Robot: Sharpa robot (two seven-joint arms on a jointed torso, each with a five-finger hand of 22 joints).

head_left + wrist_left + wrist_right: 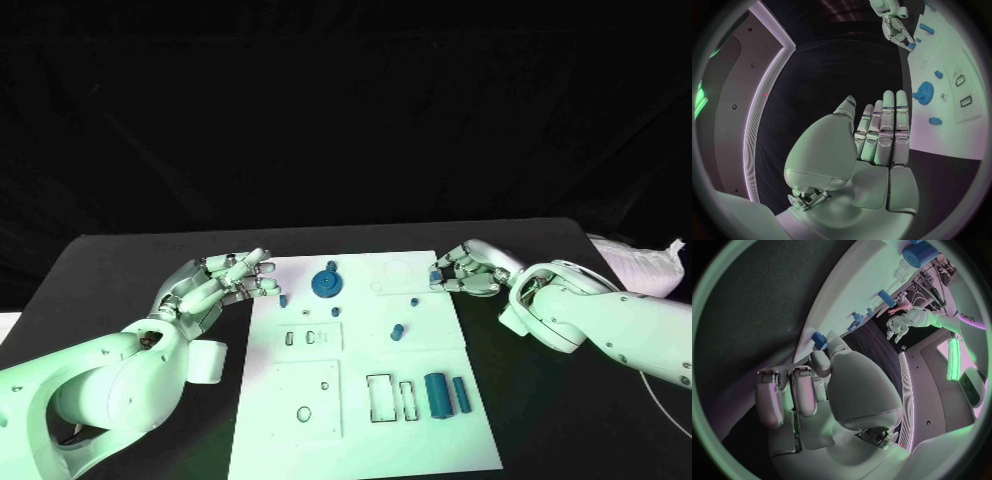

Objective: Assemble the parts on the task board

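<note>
Blue parts on white task board (361, 400): gear (329, 286), pegs, two bars (lower right). Left robot hand (231, 278) spread, empty. Right robot hand (469, 270) pinching small blue part (436, 276) at board edge.

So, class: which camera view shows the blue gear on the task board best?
The head view: the blue gear lies whole, seen from above, on the task board. The left wrist view shows it small and slanted; the right wrist view does not let me pick it out.

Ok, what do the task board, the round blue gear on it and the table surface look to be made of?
Task board: white, matte, rigid sheet with cut-out slots, probably plastic or painted plate.
Blue gear: uniformly coloured with a toothed rim, likely moulded or printed plastic.
Table: black, dull and non-reflective; a cloth or matte cover, I cannot tell which.
</note>
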